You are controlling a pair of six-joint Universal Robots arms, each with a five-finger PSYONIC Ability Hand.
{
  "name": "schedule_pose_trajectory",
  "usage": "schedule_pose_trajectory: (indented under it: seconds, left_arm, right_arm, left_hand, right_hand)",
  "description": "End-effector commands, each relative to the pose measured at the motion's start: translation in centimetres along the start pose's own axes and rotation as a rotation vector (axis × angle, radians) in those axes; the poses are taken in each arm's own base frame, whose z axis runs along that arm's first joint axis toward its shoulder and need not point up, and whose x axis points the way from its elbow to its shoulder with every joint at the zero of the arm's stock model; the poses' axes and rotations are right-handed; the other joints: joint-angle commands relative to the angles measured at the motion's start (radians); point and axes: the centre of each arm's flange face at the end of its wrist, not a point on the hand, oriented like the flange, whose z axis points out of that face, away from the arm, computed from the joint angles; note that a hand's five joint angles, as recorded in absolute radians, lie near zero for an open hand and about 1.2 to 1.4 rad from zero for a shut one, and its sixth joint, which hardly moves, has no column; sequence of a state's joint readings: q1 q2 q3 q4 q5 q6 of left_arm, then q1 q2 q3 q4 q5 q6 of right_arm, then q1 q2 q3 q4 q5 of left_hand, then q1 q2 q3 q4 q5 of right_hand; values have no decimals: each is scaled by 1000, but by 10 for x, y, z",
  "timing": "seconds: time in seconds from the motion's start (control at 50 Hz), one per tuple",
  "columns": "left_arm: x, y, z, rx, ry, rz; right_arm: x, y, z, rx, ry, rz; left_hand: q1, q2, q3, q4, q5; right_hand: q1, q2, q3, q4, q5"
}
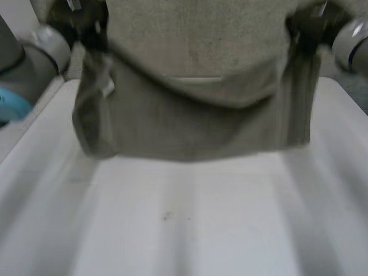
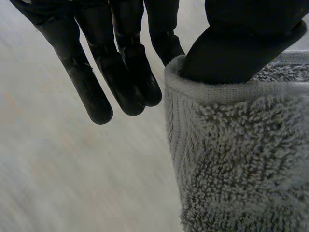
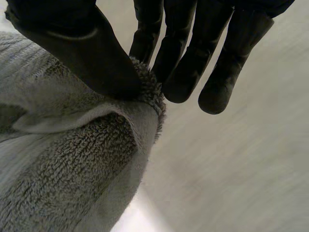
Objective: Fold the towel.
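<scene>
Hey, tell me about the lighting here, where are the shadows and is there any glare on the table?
Head view: soft grey bands run down the table below the hanging towel, no hard glare. Left wrist view: table evenly lit, towel's edge beside the left hand shaded. Right wrist view: one bright patch on the table beside the towel's lower edge.

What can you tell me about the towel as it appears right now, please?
The towel is grey-beige terry cloth with a looped pile and a flat hemmed edge. It hangs above the white table, stretched between the two hands and sagging in the middle. The left hand pinches one upper corner under its thumb; the right hand pinches the other. Whether its lower edge touches the table cannot be told.
</scene>
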State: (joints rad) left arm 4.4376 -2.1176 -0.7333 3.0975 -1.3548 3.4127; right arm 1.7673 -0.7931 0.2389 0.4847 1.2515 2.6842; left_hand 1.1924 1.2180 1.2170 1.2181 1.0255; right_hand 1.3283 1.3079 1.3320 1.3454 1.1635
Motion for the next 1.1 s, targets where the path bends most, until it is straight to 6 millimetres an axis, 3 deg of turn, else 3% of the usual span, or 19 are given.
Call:
schedule_pose_trajectory:
  seconds: [0.02,0.06,0.1,0.12,0.16,0.22,0.32,0.38,0.42,0.44,0.48,0.54,0.58,0.72,0.76,0.78,0.82,0.94,1.1]
  left_arm:
    - [-28,-74,12,317,-119,-126]
    - [-27,-73,10,304,-113,-147]
    - [-19,-48,5,197,-90,-174]
    - [-19,-48,5,197,-90,-174]
    - [-8,-13,-4,66,-67,-194]
    - [-3,3,-9,10,-61,-204]
    - [16,64,-41,-215,-33,-242]
    - [22,77,-51,-267,-22,-246]
    - [35,101,-69,-362,13,-244]
    - [35,101,-70,-362,13,-244]
    - [45,120,-86,-432,48,-227]
    - [53,134,-101,-478,71,-193]
    - [56,137,-106,-488,82,-176]
    - [62,135,-119,-499,104,-154]
    - [67,134,-121,-497,115,-154]
    - [67,134,-121,-497,115,-154]
    - [73,131,-122,-492,131,-154]
    - [78,129,-123,-487,144,-154]
    - [74,123,-122,-470,134,-153]
  right_arm:
    - [44,-76,-5,363,148,108]
    - [41,-72,-7,330,131,115]
    - [28,-51,-8,218,72,133]
    - [28,-51,-8,218,71,133]
    - [14,-30,-9,122,-4,115]
    - [5,-18,-9,74,-47,99]
    - [-27,33,-14,-124,-184,54]
    - [-35,49,-14,-176,-212,55]
    - [-50,79,-19,-279,-269,70]
    - [-50,80,-19,-280,-269,70]
    - [-66,109,-26,-387,-330,76]
    - [-72,120,-30,-431,-358,70]
    - [-79,137,-36,-502,-401,58]
    - [-76,147,-41,-568,-394,60]
    - [-77,151,-43,-578,-394,66]
    - [-77,151,-43,-578,-394,66]
    - [-79,154,-42,-564,-383,62]
    - [-80,155,-44,-528,-345,81]
    - [-86,143,-67,-453,-316,81]
  left_hand:
    - [204,178,179,178,196]
    - [204,178,179,178,196]
    - [204,178,179,178,196]
    - [204,178,179,178,196]
    - [204,178,179,178,196]
    - [204,178,179,178,196]
    - [204,178,179,178,196]
    - [204,178,179,178,196]
    - [204,178,179,178,196]
    - [204,178,179,178,196]
    - [204,178,179,178,196]
    - [204,178,179,178,196]
    - [204,178,179,178,196]
    - [204,178,179,178,196]
    - [204,178,179,178,196]
    - [204,178,179,178,196]
    - [204,178,179,178,196]
    - [204,178,179,178,196]
    - [204,178,179,178,196]
  right_hand:
    - [68,88,64,51,58]
    - [68,88,64,51,58]
    - [68,88,64,51,58]
    - [68,88,64,51,58]
    - [68,88,64,51,58]
    - [68,88,64,51,58]
    - [68,88,64,51,58]
    - [68,88,64,51,58]
    - [68,88,64,51,58]
    - [68,88,64,51,58]
    - [68,88,64,51,58]
    - [68,88,64,51,58]
    - [68,88,64,51,58]
    - [40,60,36,23,30]
    - [-424,-404,-428,-442,-434]
    - [-427,-407,-431,-444,-437]
    - [-816,-796,-820,-833,-826]
    - [-914,-894,-918,-932,-924]
    - [-1029,-1009,-1033,-1046,-1039]
